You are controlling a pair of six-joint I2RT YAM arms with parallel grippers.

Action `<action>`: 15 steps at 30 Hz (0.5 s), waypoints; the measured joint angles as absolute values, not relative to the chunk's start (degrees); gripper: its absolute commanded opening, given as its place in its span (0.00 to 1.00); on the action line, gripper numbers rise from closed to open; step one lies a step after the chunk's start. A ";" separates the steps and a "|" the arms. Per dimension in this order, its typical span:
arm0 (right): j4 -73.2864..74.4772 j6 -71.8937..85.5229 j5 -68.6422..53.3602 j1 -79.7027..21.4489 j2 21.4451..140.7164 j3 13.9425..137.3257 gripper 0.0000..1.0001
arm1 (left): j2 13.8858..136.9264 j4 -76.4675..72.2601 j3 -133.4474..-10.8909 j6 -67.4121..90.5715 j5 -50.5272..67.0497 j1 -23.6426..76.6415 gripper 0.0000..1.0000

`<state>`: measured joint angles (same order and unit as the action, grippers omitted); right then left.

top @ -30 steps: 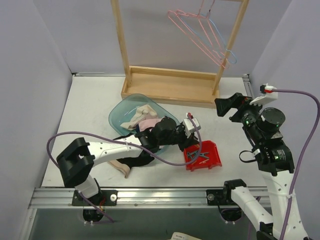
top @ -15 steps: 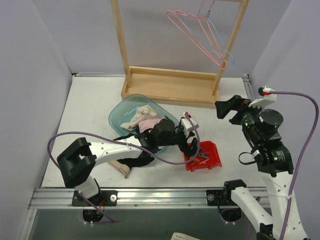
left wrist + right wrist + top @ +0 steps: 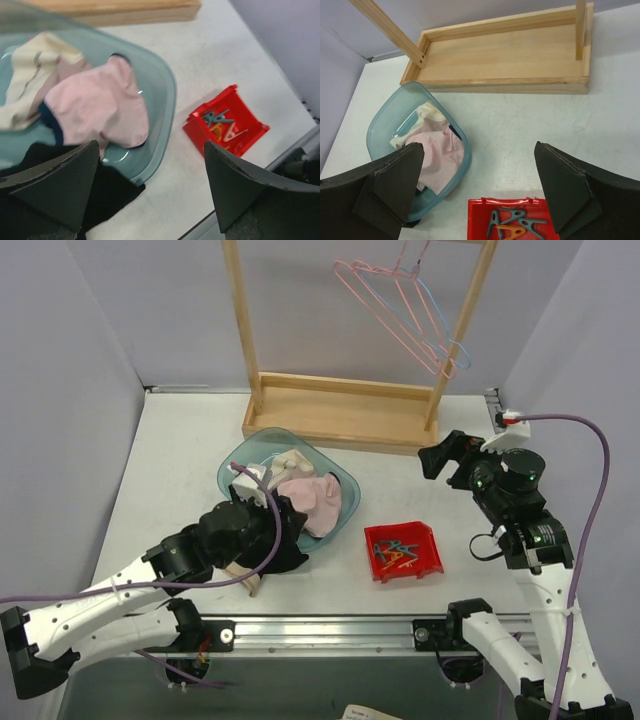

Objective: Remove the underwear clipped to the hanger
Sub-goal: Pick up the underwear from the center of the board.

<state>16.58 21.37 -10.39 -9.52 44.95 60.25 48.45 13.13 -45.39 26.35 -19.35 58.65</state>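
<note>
Three thin wire hangers, two pink and one blue, hang bare on the wooden rack. Pale pink underwear, one pair dark-trimmed, lies with a cream piece in the teal bin. Black underwear lies on the table against the bin's near side, its beige waistband poking out below my left arm. My left gripper hovers open over the bin's near edge, nothing between its fingers. My right gripper hangs open and high over the table's right side.
A red tray holding several clothespins sits right of the bin. The wooden rack's base lies at the back. Grey walls close both sides. A purple cable loops over my left arm.
My left gripper opened over the red tray, then the arm drew back left to the bin's near edge. My right gripper shifted slightly left and stayed open.
</note>
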 measured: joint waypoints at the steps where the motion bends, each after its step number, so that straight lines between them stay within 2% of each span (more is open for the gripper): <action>1: 16.49 21.37 -10.61 -9.76 45.28 59.96 1.00 | 47.86 15.62 -44.88 28.34 -21.52 58.63 0.94; 8: 16.51 21.58 -10.87 -12.03 47.18 58.89 1.00 | 58.48 30.22 -44.49 38.59 -32.45 55.83 0.94; 15: 15.62 21.61 -10.85 -12.62 47.09 58.39 1.00 | 65.60 32.47 -43.97 40.86 -34.68 51.48 0.94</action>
